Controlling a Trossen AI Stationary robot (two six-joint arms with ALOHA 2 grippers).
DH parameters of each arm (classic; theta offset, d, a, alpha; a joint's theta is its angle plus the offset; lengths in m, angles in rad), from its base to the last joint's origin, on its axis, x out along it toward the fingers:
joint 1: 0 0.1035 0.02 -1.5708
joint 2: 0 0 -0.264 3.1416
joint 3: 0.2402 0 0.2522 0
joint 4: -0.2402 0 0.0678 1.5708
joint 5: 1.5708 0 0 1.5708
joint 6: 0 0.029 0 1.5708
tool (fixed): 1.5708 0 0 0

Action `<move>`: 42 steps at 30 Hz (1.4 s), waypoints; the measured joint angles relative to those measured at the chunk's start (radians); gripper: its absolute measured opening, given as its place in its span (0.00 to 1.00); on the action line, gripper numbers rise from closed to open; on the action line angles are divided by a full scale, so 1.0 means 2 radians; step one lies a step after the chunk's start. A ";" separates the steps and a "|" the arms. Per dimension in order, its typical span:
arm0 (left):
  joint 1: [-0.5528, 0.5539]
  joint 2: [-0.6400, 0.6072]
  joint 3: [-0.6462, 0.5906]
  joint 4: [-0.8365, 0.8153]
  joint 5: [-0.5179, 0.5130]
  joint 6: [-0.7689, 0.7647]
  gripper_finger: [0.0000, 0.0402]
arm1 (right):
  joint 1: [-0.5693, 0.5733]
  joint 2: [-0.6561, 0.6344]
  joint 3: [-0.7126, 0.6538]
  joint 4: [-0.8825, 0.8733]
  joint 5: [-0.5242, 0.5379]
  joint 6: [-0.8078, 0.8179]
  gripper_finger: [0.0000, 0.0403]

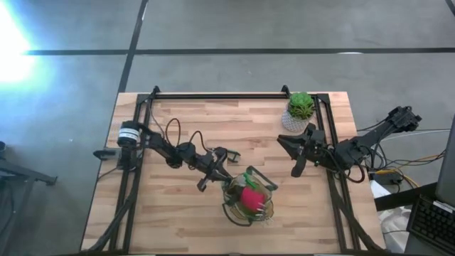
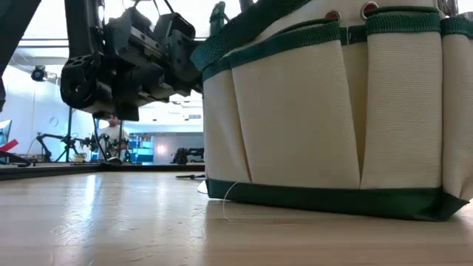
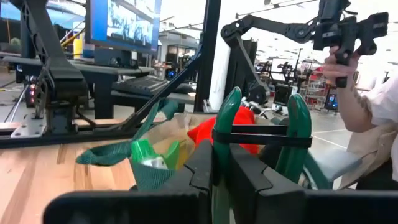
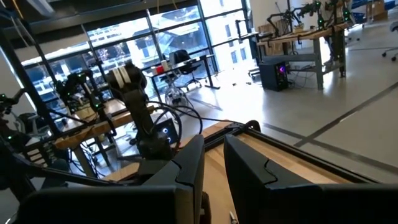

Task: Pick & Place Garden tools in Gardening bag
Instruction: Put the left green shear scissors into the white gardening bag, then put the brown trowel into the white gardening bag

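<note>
My left gripper (image 1: 226, 171) is at the left rim of the gardening bag (image 1: 249, 200) and is shut on a pair of green-handled pruners (image 3: 231, 124). The bag is a cream fabric tote with green trim (image 2: 332, 111), standing on its base near the table's near edge. Inside it are a red glove (image 3: 214, 130) and a green spray bottle (image 3: 146, 155). My right gripper (image 1: 297, 165) waits over the table's right part, narrowly open and empty. My left gripper pinches one green handle of the pruners (image 3: 221, 171) between its two fingers. The two handles rise beyond the fingertips, joined by a black band (image 3: 261, 138). The pruners are clear of the table, by the bag's mouth. The fingers hide the blade end.
A green plant in a whitish pot (image 1: 298, 110) stands at the table's far right, close to the right arm. Bare wooden tabletop (image 1: 178, 220) lies left of the bag. A person's hand and sleeve (image 3: 360, 93) show in the room beyond the table.
</note>
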 joint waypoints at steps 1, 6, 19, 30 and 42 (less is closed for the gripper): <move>0.000 0.006 0.004 0.000 -0.001 0.000 0.06 | 0.000 0.000 0.000 0.001 0.000 0.000 0.14; 0.000 0.034 0.019 -0.001 -0.001 -0.002 0.06 | 0.000 0.000 0.000 0.002 0.000 0.000 0.14; 0.001 0.022 0.025 -0.049 -0.001 -0.014 0.10 | 0.000 0.000 0.000 0.000 0.000 -0.002 0.14; 0.001 0.021 0.026 -0.088 0.004 -0.052 0.28 | 0.000 0.000 0.000 -0.001 0.001 -0.001 0.14; 0.021 -0.028 0.026 -0.215 0.004 -0.055 0.54 | 0.000 0.000 0.000 -0.003 0.000 -0.003 0.14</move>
